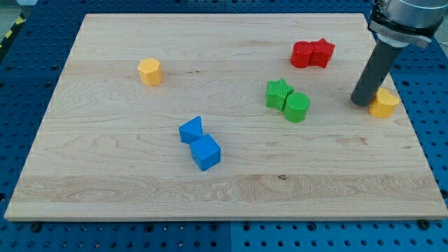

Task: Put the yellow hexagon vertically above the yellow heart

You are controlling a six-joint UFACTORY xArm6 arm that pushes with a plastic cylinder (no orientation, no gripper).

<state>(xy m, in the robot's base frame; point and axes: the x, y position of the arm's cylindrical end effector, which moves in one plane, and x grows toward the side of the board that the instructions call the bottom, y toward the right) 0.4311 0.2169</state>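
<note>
The yellow hexagon sits alone near the view's upper left of the wooden board. The yellow heart lies near the board's right edge. My tip stands on the board right against the heart's left side, touching or nearly touching it. The rod rises up and to the right out of the view's top. The hexagon is far to the left of my tip, across most of the board.
A red pair of blocks lies up and left of my tip. A green star and a green cylinder touch near the middle right. Two blue blocks sit together at centre.
</note>
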